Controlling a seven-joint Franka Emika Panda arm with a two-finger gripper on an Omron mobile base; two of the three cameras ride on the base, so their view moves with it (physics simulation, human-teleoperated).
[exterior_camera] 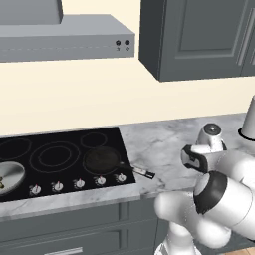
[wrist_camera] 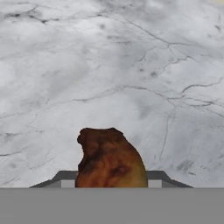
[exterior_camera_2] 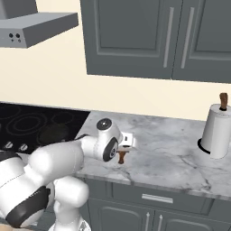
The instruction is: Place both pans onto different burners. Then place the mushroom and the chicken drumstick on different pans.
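Right between the jaws sits the chicken drumstick [wrist_camera: 110, 159], orange-brown and lumpy, with a dark finger tip [wrist_camera: 61, 178] close against each side; the gripper [wrist_camera: 110, 178] is clamped on it. Beyond the jaws the hand view looks onto veined grey marble counter [wrist_camera: 131, 65], bare out to its far edge.

From the right base view the drumstick [exterior_camera_2: 122, 156] hangs as a small brown piece under the white hand, above the counter [exterior_camera_2: 171, 158] and near its front edge. That view also gives what the hand camera cannot: a paper towel roll [exterior_camera_2: 217, 130] standing upright well off to the right of the jaws, grey wall cabinets [exterior_camera_2: 153, 40] above, and the black cooktop [exterior_camera_2: 27, 119] off to the left.

Seen from the left base view, the arm hides the gripper, but the cooktop [exterior_camera: 64, 149] shows plainly. The dark pan [exterior_camera: 102, 159] lies on a burner at its right end, its handle reaching onto the marble toward the arm. The silver pan [exterior_camera: 11, 175] sits at the far left, something small and tan in it. A range hood [exterior_camera: 64, 37] hangs above.
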